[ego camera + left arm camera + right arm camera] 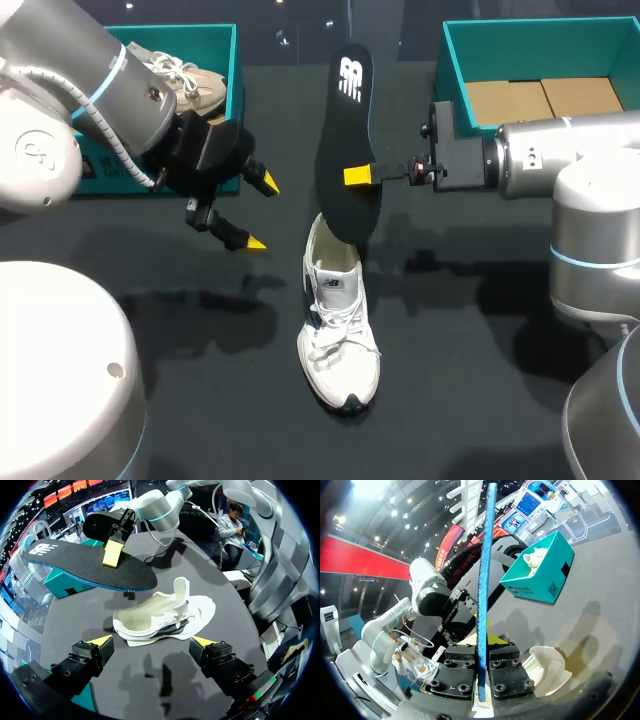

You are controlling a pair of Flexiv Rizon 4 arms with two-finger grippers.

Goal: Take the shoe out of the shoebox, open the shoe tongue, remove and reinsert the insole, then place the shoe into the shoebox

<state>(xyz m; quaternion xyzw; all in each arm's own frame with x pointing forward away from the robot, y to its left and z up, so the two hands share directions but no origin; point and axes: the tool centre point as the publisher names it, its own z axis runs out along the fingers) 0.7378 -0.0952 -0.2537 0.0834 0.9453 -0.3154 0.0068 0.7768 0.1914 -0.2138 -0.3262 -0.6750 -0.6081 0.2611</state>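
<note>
Since the white sneaker (338,340) lies on the table (200,400) outside the teal shoebox (458,80) with its tongue (181,587) lifted, and the black insole (348,120) hangs over its heel end, pinched by the right gripper (360,177), the take-out, opening and removal look done; the left gripper (252,212) hovers beside the sneaker, fingers spread and empty; what remains, I judge, is sliding the insole back in and boxing the sneaker.

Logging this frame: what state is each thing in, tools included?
Black foam insole: out of the sneaker, held aloft.
White lace-up sneaker: on the table, insole removed.
Right tool: shut on the insole.
Left tool: open, empty.
Left teal cardboard shoebox: open, holding a beige shoe.
Right teal cardboard shoebox: open, no shoe inside.
</note>
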